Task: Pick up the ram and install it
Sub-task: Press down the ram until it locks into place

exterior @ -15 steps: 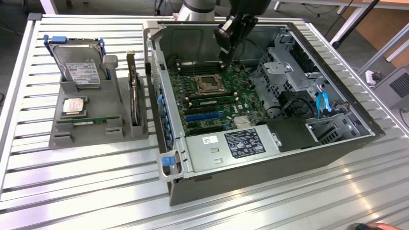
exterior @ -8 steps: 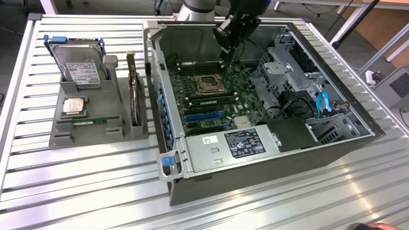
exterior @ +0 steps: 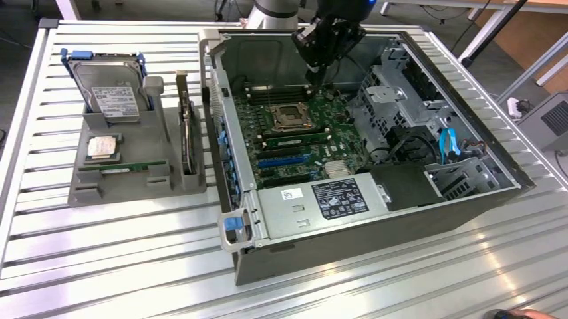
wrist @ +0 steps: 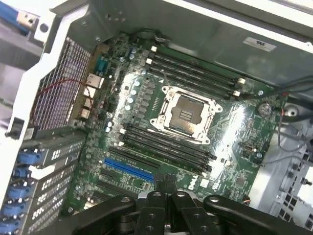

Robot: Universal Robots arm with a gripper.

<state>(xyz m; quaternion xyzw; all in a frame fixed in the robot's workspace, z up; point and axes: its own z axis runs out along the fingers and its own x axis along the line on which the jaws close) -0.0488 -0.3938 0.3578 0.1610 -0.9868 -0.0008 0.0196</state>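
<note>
Your claw [exterior: 316,66] clenched, empty, above board. Ram [exterior: 296,140] seated in slot: light, stiff, fragile; grip long edges only.

Open computer case [exterior: 355,219] lies on the counter [exterior: 124,266], centre to right of frame. Motherboard [exterior: 302,143] sits in the case floor; CPU socket [exterior: 290,117] at its middle, a ram [exterior: 297,140] stick seated just below the socket. Power supply [exterior: 333,203] at the case's lower edge. Parts holder [exterior: 133,179] at left of frame, hard drive [exterior: 111,93] in its upper part, another ram stick [exterior: 127,169] in its lower slot. Pincer [exterior: 315,66] over the board's upper edge.
</note>
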